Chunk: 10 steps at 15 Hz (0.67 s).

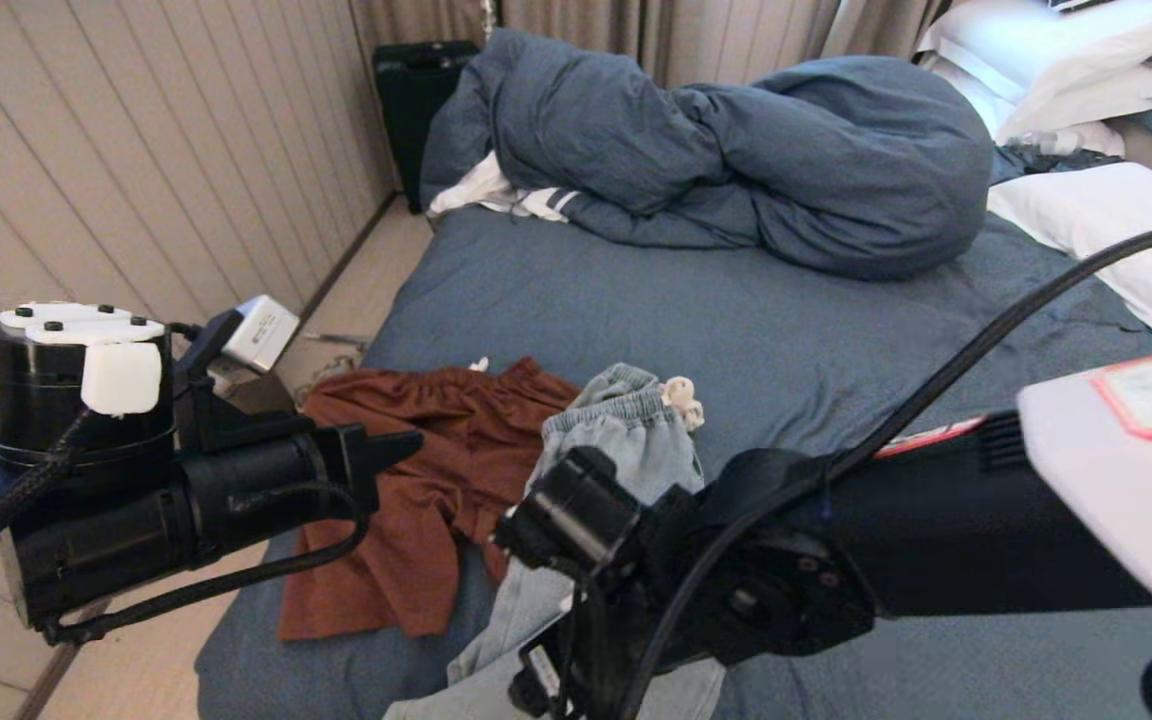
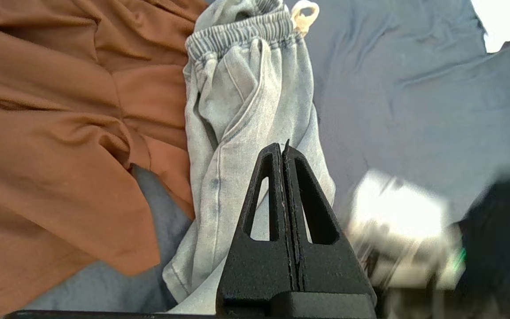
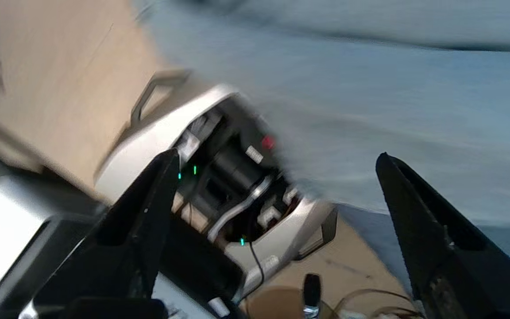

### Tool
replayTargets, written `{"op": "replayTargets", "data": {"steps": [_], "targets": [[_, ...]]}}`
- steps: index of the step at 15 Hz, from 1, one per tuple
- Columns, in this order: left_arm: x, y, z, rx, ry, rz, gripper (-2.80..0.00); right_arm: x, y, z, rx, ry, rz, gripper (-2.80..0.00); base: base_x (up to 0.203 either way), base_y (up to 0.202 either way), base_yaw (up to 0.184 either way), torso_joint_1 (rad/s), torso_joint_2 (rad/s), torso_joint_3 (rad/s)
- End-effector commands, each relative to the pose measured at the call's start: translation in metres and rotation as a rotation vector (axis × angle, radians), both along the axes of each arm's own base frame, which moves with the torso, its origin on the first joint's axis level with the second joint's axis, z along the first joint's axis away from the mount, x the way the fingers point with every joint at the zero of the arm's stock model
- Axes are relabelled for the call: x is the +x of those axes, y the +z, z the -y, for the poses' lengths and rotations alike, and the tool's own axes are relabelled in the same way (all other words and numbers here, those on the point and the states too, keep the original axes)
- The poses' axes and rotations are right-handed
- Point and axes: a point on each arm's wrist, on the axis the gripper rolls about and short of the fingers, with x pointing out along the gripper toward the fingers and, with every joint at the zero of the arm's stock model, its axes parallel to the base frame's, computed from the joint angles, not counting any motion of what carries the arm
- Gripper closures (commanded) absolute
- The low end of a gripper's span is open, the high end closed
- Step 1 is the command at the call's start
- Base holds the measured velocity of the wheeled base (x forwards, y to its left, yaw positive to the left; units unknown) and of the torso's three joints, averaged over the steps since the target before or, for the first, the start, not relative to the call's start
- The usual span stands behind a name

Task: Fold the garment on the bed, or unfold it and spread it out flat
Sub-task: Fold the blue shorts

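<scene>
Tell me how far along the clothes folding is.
Little looks done: the rust shorts lie rumpled and the grey pants bunched on the bed. Nothing is in hand: the left gripper is shut and empty above the pants, the right gripper open, holding nothing. Spreading or folding both remains.

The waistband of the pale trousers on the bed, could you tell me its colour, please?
Washed-out light blue-grey, like the rest of the trousers; the waistband shows best in the left wrist view.

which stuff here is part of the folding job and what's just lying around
Job: grey-blue pants, rust-brown garment, bed, left hand shut, right hand open.

Lying about: bunched duvet, pillows, black suitcase.
</scene>
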Motion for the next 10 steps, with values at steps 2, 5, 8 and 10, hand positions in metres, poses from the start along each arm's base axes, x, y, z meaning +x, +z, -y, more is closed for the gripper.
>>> {"op": "replayTargets", "data": {"steps": [2,5,8,10], "targets": [[0.006,-0.008,0.004,0.013,0.0,-0.026,0.0,0.024,0.018,0.046,0.066,-0.135,0.05,0.0,0.0,0.0,0.0,0.0,0.0,0.0],[0.016,-0.021,0.01,0.038,-0.001,-0.068,0.0,0.064,0.024,0.084,0.123,-0.291,0.107,0.0,0.0,0.0,0.0,0.0,0.0,0.0],[0.036,-0.039,0.02,0.066,0.012,-0.113,0.0,0.092,0.038,0.095,0.202,-0.38,0.17,0.0,0.0,0.0,0.0,0.0,0.0,0.0],[0.053,-0.047,0.021,0.068,0.036,-0.12,0.0,0.106,0.041,0.103,0.219,-0.424,0.206,0.0,0.0,0.0,0.0,0.0,0.0,0.0]]}}
